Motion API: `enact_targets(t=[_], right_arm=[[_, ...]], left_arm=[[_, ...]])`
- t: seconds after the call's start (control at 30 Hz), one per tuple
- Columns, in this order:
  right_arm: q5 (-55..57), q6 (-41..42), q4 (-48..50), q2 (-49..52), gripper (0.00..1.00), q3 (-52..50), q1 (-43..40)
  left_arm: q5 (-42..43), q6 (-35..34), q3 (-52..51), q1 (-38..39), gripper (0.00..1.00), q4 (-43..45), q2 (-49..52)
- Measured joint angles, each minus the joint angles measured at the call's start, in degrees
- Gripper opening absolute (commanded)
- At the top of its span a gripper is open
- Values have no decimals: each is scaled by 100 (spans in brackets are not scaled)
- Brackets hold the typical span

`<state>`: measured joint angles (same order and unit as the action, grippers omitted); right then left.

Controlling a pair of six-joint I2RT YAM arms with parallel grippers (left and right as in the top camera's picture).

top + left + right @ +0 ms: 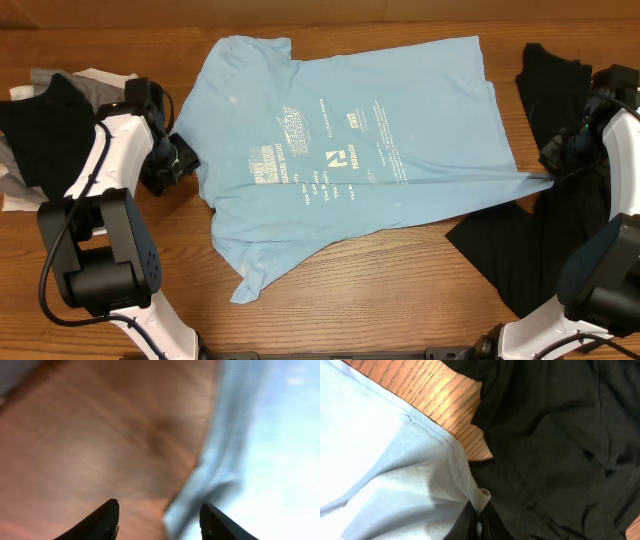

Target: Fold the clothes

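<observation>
Wooden table (pixel 360 290) viewed from above. Light-blue T-shirt (pixel 400 90) laid flat at centre, small white print facing up. Left gripper (pixel 188 160) held at shirt's left edge, jaws apart, nothing gripped. Right gripper (pixel 556 165) set at shirt's lower right corner, jaws clamped on hem, corner stretched to point. Black garment (pixel 540 250) spread right of shirt. Grey, white and black pile (pixel 40 110) heaped left of shirt.

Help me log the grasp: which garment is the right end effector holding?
The light-blue T-shirt, spread mid-table: the right end effector is shut on one corner, which is drawn taut. The black garment beside it lies loose, ungripped.
</observation>
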<state>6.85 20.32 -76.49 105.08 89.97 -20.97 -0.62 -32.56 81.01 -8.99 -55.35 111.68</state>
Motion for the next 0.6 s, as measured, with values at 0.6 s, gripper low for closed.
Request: enact_targets(t=[0.6], right_arm=[[2, -46, 0, 0, 4, 0, 2]], left_arm=[[815, 278, -289, 39, 48, 103, 485]])
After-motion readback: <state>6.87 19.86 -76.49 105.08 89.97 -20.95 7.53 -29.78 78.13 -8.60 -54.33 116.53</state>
